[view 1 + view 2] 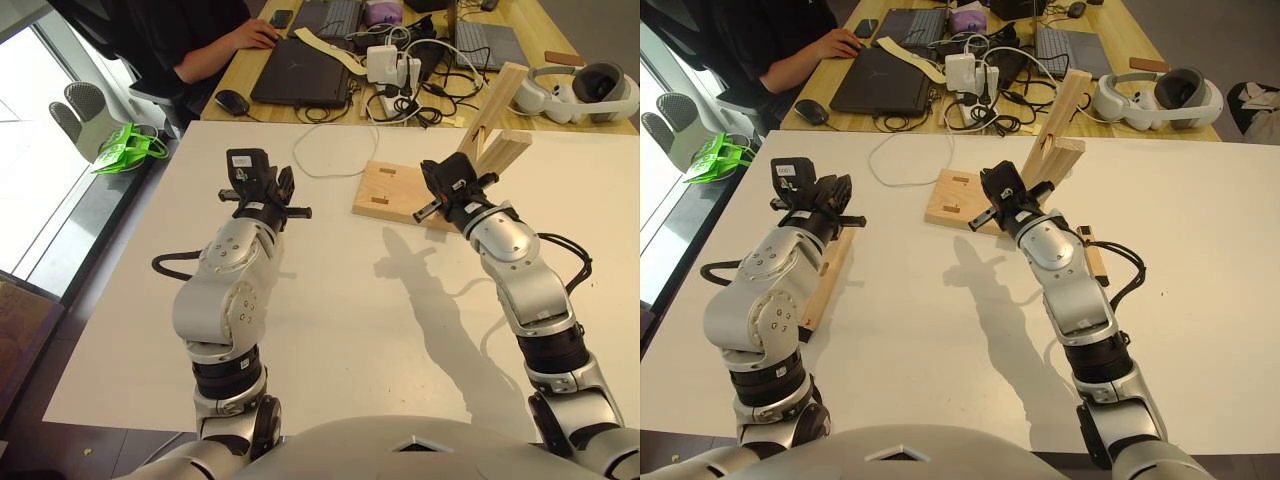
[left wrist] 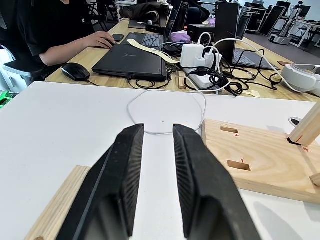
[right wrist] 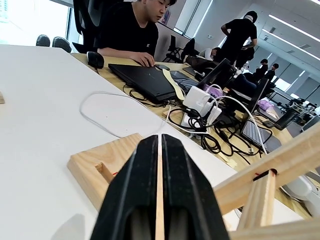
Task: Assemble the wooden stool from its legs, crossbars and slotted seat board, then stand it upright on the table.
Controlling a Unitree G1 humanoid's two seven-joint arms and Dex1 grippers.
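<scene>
The slotted seat board (image 1: 385, 190) lies flat at the far middle of the white table, with two slots (image 2: 239, 164) facing up. At its right end two legs (image 1: 1065, 110) rise at a slant, joined by a crossbar (image 3: 260, 200). My right gripper (image 1: 445, 175) hovers over the board's right part, jaws shut with nothing seen between them. My left gripper (image 1: 830, 190) is to the left of the board, open and empty. A loose wooden leg (image 1: 825, 280) lies on the table under the left arm. A short wooden piece (image 1: 1095, 258) lies beside the right forearm.
A white cable loop (image 1: 320, 150) lies on the table just behind the board. Beyond the table's far edge a wooden desk carries laptops (image 1: 300, 75), a power strip (image 1: 385, 65), tangled cords and a headset (image 1: 585, 90); a person works there.
</scene>
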